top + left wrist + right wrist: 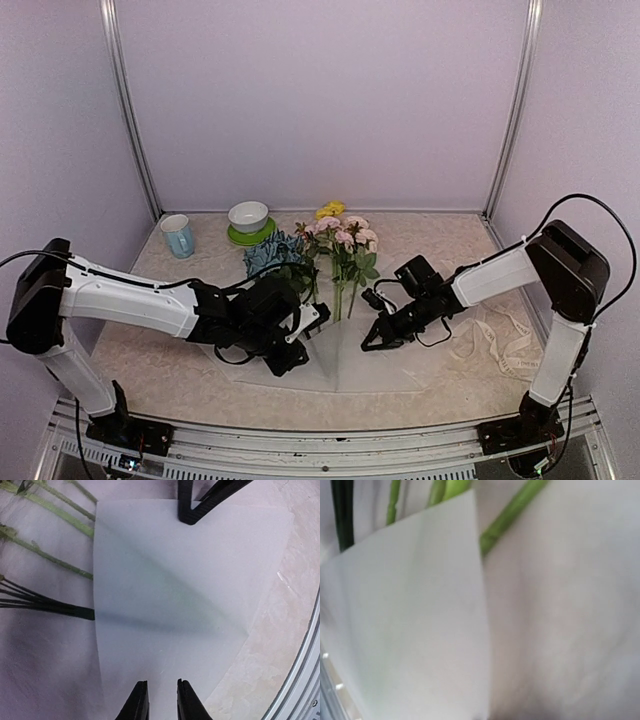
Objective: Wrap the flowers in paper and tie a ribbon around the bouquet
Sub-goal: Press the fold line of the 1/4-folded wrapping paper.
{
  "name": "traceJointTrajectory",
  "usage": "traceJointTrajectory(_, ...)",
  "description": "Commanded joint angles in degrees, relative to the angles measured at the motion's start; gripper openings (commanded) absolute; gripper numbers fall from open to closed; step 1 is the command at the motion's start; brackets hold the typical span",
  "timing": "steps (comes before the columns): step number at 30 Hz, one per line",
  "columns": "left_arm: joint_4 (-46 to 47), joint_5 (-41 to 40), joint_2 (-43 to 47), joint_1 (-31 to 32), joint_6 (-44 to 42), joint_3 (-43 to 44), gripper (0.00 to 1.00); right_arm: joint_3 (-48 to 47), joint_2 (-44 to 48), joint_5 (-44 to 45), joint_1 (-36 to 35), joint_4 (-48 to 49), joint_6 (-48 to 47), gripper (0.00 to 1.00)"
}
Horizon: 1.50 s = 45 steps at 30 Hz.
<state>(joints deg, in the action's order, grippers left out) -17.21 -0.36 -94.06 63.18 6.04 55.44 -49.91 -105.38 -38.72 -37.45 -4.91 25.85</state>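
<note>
The flowers lie mid-table, with pink, yellow and blue heads towards the back wall. Their green stems run onto the translucent white paper. One flap of the paper is folded up over the stem ends. My left gripper hovers at the sheet's left part, its jaws a narrow gap apart with only paper showing between them. My right gripper is shut at the flap's edge. The raised paper fills its own wrist view and hides its fingers, with stems behind. The cream ribbon lies loose at the right.
A pale blue cup and a white bowl on a green saucer stand at the back left. The metal rail of the table's front edge runs in front of the left gripper.
</note>
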Motion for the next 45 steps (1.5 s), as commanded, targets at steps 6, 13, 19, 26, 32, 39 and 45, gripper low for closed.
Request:
traceJointTrajectory(6, 12.1, 2.2, 5.0, -1.3, 5.6, -10.8, 0.2, 1.1, 3.4, 10.4, -1.3, 0.2, 5.3, 0.0)
traceJointTrajectory(13, 10.1, 0.0, 9.4, 0.2, 9.5, -16.3, 0.21, -4.2, 1.2, 12.3, -1.7, -4.8, 1.3, 0.0)
traceJointTrajectory(19, 9.3, -2.5, 6.7, -1.6, 14.7, -18.9, 0.22, -4.2, 0.1, 11.3, -2.0, -5.2, -2.1, 0.0)
traceJointTrajectory(26, 6.8, -6.1, 8.5, -1.4, 23.6, -19.9, 0.2, -3.5, 1.7, 11.4, -2.2, -6.1, -3.7, 0.0)
traceJointTrajectory(32, 2.1, -8.5, 13.6, 3.5, 26.0, -18.2, 0.21, -3.6, 2.4, 13.2, -3.1, -7.5, -3.6, 0.0)
traceJointTrajectory(39, 3.5, -5.6, 2.5, 6.1, 7.6, 3.0, 0.22, -4.6, 3.4, 16.6, -4.8, -8.9, -0.7, 0.0)
traceJointTrajectory(45, 11.3, 4.5, -10.4, -0.7, 2.8, 10.5, 0.22, -4.9, 4.4, 16.7, -5.4, -7.7, 3.6, 0.0)
